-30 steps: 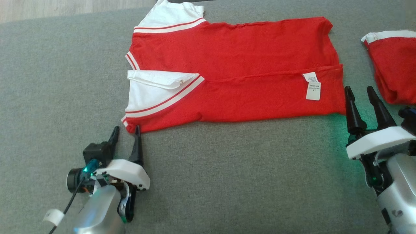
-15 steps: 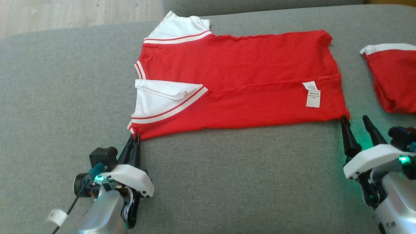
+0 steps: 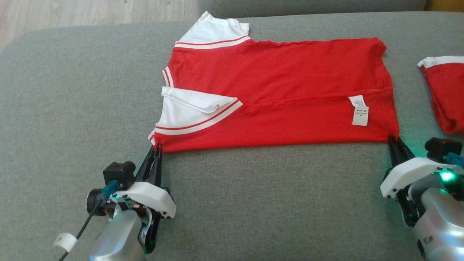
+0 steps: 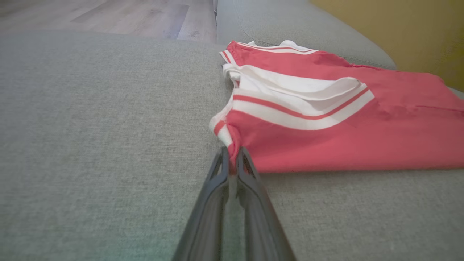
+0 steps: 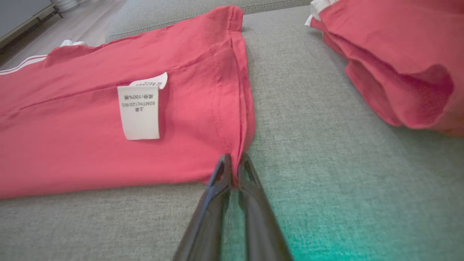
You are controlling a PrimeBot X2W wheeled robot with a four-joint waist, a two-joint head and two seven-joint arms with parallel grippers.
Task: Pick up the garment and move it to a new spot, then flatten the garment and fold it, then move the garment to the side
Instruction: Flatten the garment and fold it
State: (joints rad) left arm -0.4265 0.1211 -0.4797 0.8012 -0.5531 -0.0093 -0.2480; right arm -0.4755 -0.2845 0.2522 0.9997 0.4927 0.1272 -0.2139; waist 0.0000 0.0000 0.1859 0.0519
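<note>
Left pincer (image 3: 156, 149) and right pincer (image 3: 394, 140) are seen pinched shut on near corners of the flattened red white-trimmed fabric shirt (image 3: 282, 79); folding is judged part-done, side-move outstanding.

**Red knit shirt with white striped sleeves (image 3: 275, 83), folded lengthwise**

It lies flat on the grey fabric cushion (image 3: 253, 203), near long side folded over the body. The sleeves are at the left and the white care label (image 3: 359, 110) faces up by the right hem.

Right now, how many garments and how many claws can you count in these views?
Garments: 2 (red shirt, second red garment)
Claws: 2 (left claw, right claw)
Total: 4
</note>
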